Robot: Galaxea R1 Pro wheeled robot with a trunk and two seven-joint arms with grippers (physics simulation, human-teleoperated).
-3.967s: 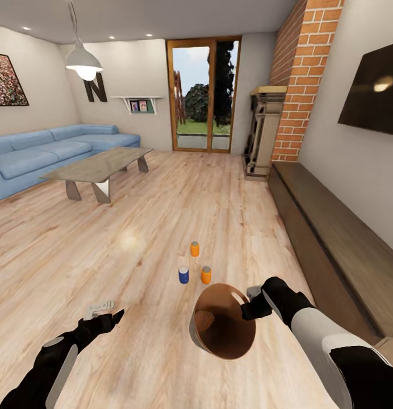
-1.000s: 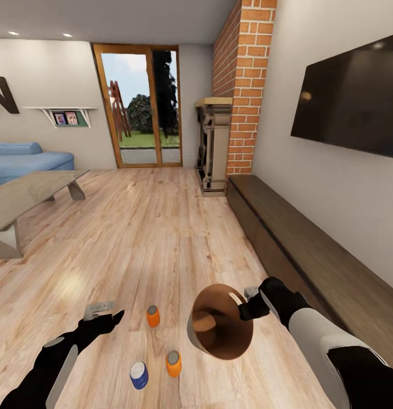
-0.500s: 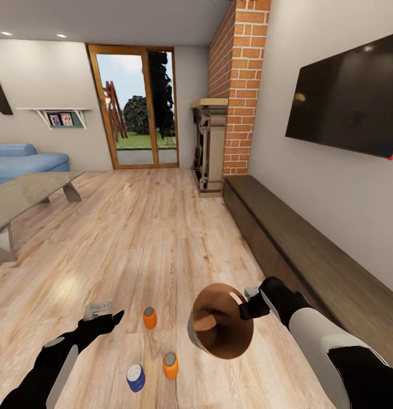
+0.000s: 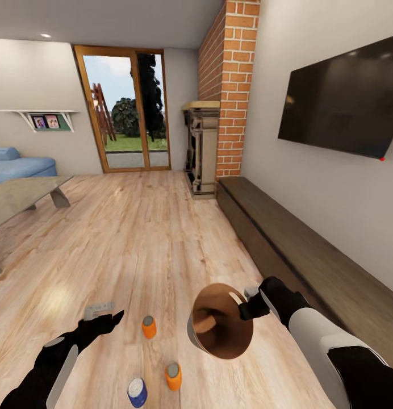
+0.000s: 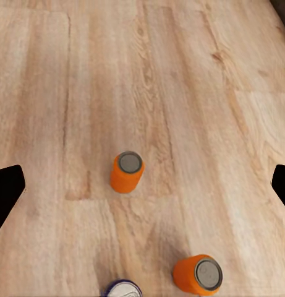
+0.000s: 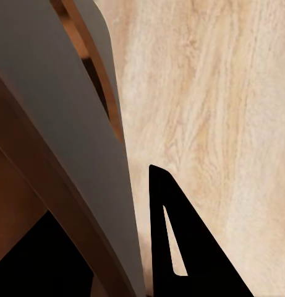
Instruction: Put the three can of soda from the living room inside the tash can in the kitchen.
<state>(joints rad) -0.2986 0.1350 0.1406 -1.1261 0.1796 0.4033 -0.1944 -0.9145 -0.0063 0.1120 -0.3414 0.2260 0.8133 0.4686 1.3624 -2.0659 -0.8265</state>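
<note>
Wood plank floor [image 4: 134, 238] carries all three cans, upright. Left gripper [image 4: 100, 311] hangs open and empty over them — the nearest orange can [image 4: 149, 327] just to its right, the blue can [image 4: 137, 392] and second orange can [image 4: 173, 376] closer to the robot. Right gripper [image 4: 250, 301] is clamped on the rim of the trash can [image 4: 219, 326], tilted with its mouth upward, so the left arm looks better placed.

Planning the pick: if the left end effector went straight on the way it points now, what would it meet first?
Probably the nearer orange soda can, centred between the open fingers of the left end effector; depth is unclear, and it might reach the wood floor first.
</note>
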